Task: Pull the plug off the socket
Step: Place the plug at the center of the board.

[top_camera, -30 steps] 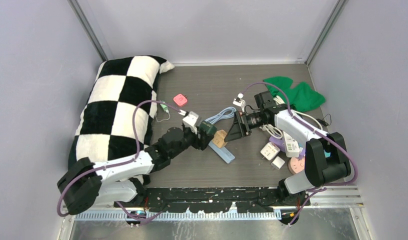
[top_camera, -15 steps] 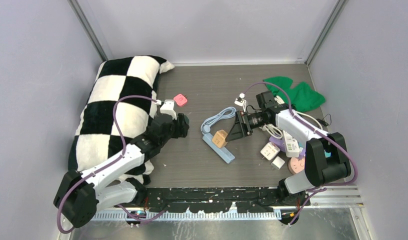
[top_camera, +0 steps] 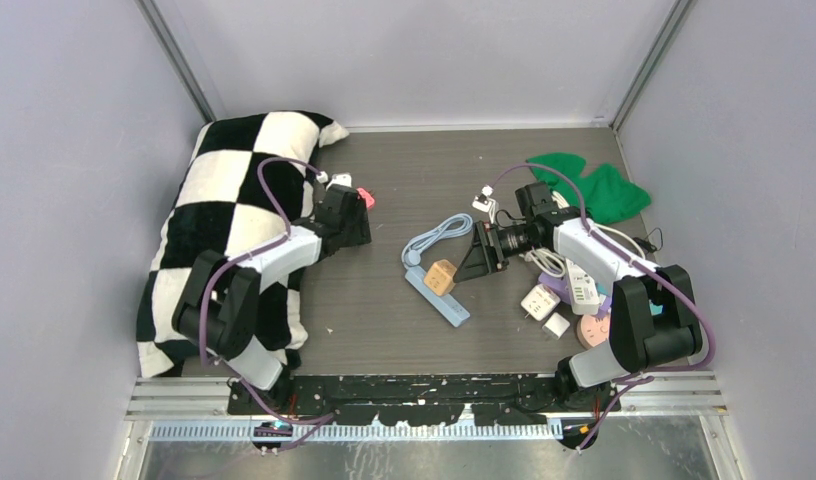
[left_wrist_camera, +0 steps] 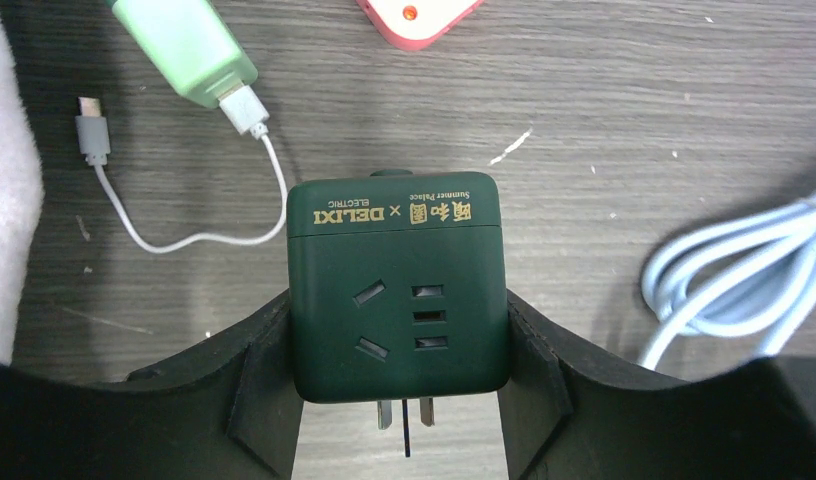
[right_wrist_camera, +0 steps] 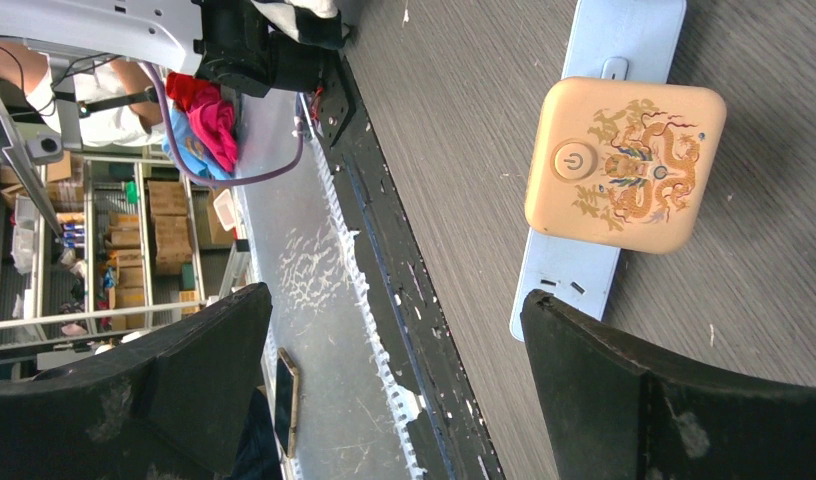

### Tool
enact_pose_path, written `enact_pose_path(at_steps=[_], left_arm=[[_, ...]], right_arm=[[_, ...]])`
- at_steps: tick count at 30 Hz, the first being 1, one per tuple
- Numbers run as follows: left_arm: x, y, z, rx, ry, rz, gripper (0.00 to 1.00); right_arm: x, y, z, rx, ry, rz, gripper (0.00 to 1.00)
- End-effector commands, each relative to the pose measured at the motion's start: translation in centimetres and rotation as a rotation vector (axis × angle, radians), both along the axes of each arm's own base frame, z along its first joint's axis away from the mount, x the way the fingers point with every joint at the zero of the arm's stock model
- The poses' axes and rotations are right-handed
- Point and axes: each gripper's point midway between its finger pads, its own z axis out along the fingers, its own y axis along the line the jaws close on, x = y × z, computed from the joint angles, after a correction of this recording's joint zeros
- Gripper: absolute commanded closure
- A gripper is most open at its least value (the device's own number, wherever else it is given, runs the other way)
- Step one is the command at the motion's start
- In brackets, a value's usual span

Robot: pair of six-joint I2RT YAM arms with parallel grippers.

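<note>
**A:** Where do we have the green plug?

**B:** In our left gripper. The jaws stand about halfway apart, with 1 finger pressed flat on each side of the cube. Its metal prongs show bare at the near end. We hold it at the left of the table, near the pillow and well apart from the strip.

**A:** What lies around it?

**B:** A pink block and a pale green charger with a white cable lie beyond it. A blue cable is off to the right.

**A:** And our right gripper?

**B:** Its jaws are spread as wide as they go and grip nothing. It sits mid-table just beside the strip, where the tan plug is seated.
</note>
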Motion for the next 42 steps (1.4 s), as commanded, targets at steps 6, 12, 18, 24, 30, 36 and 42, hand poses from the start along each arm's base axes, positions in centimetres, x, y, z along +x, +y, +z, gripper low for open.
enact_pose_path(at_steps=[6,12,18,24,30,36,42], left_arm=[[3.9,0.6,-0.6,0.014,0.02,0.049,0.63],[4.1,1.6,-0.7,0.057,0.091,0.089,0.31],[3.9,1.8,1.5,0.052,0.059,0.091,0.0],[2.4,0.9,4.8,-0.017,0.002,0.01,0.0],[-1.0,0.9,7.5,-0.099,-0.062,-0.041,0.0],[-5.0,-0.3,7.2,-0.279,-0.127,-0.104,0.0],[-8.0,-2.5,6.4,-0.51,-0.11,-0.125,0.0]], right_arm=[[0.8,-0.2,1.7,0.015,-0.087,-0.004,0.0],[0.8,-0.2,1.4,0.011,-0.083,-0.002,0.0],[0.9,-0.2,1.2,0.005,-0.081,-0.001,0.0],[0.9,-0.4,1.0,-0.019,-0.097,-0.001,0.0],[1.5,-1.0,0.3,-0.075,-0.122,-0.015,0.0],[2.7,-1.6,-0.7,-0.156,-0.148,-0.046,0.0],[4.8,-2.2,-2.1,-0.265,-0.16,-0.085,0.0]])
